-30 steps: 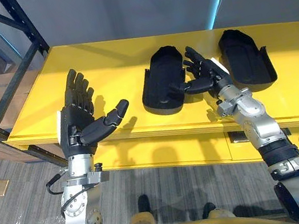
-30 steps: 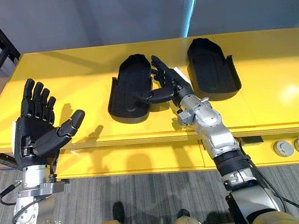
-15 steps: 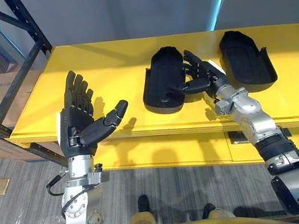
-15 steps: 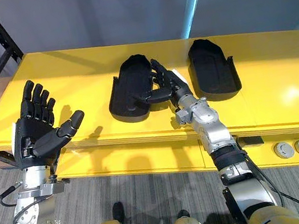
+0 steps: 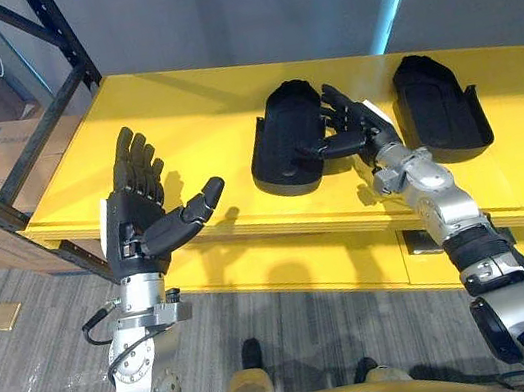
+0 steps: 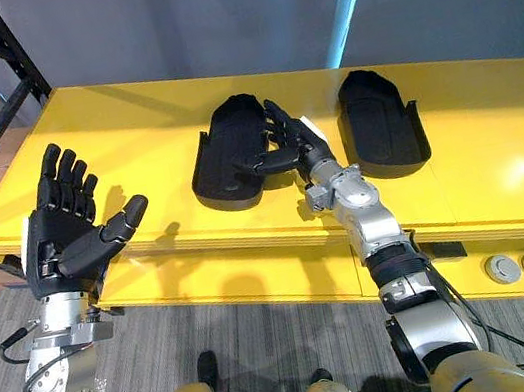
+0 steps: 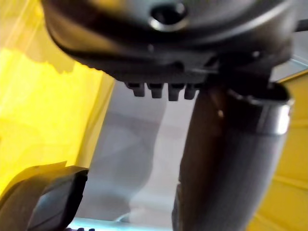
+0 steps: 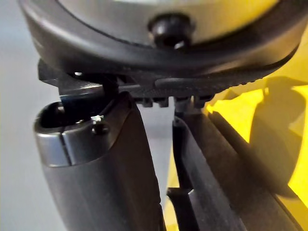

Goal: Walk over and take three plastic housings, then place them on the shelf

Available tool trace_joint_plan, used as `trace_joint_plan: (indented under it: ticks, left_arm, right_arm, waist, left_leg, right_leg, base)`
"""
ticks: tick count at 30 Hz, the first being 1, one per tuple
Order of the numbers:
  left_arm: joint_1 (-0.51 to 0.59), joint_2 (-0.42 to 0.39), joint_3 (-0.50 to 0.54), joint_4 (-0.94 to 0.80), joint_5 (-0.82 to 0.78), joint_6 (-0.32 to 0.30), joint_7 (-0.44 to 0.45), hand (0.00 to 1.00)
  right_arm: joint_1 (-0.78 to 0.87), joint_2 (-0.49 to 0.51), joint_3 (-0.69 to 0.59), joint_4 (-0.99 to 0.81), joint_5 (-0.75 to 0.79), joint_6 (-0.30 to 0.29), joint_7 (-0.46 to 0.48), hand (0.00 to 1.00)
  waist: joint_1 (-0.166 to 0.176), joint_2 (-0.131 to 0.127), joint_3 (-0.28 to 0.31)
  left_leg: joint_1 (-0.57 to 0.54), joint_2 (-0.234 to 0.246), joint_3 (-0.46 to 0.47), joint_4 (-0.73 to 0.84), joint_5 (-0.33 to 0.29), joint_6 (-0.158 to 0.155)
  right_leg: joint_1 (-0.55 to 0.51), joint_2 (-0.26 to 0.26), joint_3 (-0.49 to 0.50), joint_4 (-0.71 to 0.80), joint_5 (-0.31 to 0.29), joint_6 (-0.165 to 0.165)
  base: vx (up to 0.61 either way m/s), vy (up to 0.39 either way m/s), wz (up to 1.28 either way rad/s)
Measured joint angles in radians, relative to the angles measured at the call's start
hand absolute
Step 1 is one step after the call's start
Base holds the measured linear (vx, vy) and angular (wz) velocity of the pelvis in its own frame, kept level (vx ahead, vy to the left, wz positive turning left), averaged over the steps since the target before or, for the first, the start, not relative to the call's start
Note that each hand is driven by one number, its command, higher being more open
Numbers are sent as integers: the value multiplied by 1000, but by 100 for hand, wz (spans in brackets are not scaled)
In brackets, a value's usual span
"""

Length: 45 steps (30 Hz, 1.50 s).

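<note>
Before a grey wall (image 5: 209, 12), beside a dark rack (image 5: 26, 126), I see my yellow table (image 5: 197, 116) bearing two black shoe-shaped shells, left housing (image 5: 283, 141) and right housing (image 5: 440, 109), well apart. My right hand (image 5: 358, 133), fingers straight and thumb across the rim, touches the left housing. My left hand (image 5: 133, 214) hovers with fingers spread.

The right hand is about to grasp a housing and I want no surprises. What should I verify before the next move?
1. Right hand at the left housing: ok, its thumb reaches over the right rim.
2. Right hand ready to close: ok, fingers straight.
3. Left hand free: ok, open, holding nothing.
4. Right housing out of the way: ok, lies apart on the yellow table.
5. Three housings in sight: not ok, I see two.
6. Grip under the rim: cannot tell.
</note>
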Motion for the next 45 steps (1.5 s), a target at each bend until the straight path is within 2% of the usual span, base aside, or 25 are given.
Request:
trace_joint_plan:
  ticks: [11,14,16,18,22,26,28,30,36,41,45]
  left_arm:
    - [0,1,-36,0,2,0,-19,100]
    - [0,4,-47,0,58,0,-65,100]
    - [0,15,-60,4,105,0,-79,100]
    - [5,43,-69,22,157,0,-97,100]
    - [21,89,-59,71,197,21,-93,100]
    - [49,101,-11,81,242,45,-90,100]
    - [65,103,15,81,280,46,-87,100]
    - [73,106,21,81,306,46,-87,100]
    - [77,115,36,85,306,40,-44,100]
    - [59,109,54,117,300,-9,1,100]
    - [43,89,51,176,309,-10,40,100]
  right_arm:
    - [-23,0,0,0,-2,-3,-22,100]
    - [-25,0,-1,-8,-12,-57,-46,100]
    - [-9,-1,-11,-68,-24,-83,-70,100]
    - [55,-1,-40,-232,-116,-148,-100,100]
    - [164,-1,-94,-514,-171,-263,-118,100]
    - [301,-5,-203,-751,-246,-311,-170,100]
    - [353,-7,-242,-797,-246,-324,-193,100]
    - [412,-8,-279,-834,-243,-327,-206,100]
    - [569,-5,-310,-842,-195,-350,-174,100]
    - [646,44,-313,-842,-166,-361,-146,100]
    - [693,84,-309,-842,-178,-368,-163,100]
  waist:
    - [2,0,0]
    - [0,1,1]
    - [-3,2,1]
    - [-12,6,4]
    - [-40,8,5]
    - [-71,10,4]
    - [-94,14,2]
    - [-103,21,0]
    - [-134,44,-7]
    - [-134,54,-14]
    - [-140,58,-18]
  left_leg:
    - [0,-1,-2,0,3,-1]
    - [0,-1,0,0,3,-1]
    - [0,-1,3,0,2,-1]
    - [0,0,9,0,-2,0]
    - [4,1,45,0,-9,1]
    - [9,2,78,0,-21,0]
    - [11,3,91,0,-26,0]
    - [8,3,105,0,-30,0]
    - [10,3,123,0,-35,0]
    - [23,5,139,0,-40,-1]
    - [31,5,155,0,-49,-1]
  right_leg:
    - [1,0,-2,-1,1,1]
    - [1,0,0,-1,1,1]
    - [0,0,2,-3,2,2]
    - [-3,0,7,-4,2,3]
    - [-21,0,44,-5,6,7]
    - [-35,0,75,-6,6,7]
    - [-41,0,88,-8,7,8]
    - [-55,0,102,-7,7,9]
    - [-65,1,119,-8,8,10]
    - [-63,3,135,-6,8,10]
    - [-64,3,150,-7,7,11]
  base:
    - [3,-5,1]
    - [0,0,0]
    - [0,0,-2]
    - [0,0,-6]
    - [16,-5,-25]
    - [15,-11,-22]
    - [11,-11,-18]
    - [14,-9,-20]
    - [28,-13,-9]
    - [-1,-9,-8]
    - [-27,2,-12]
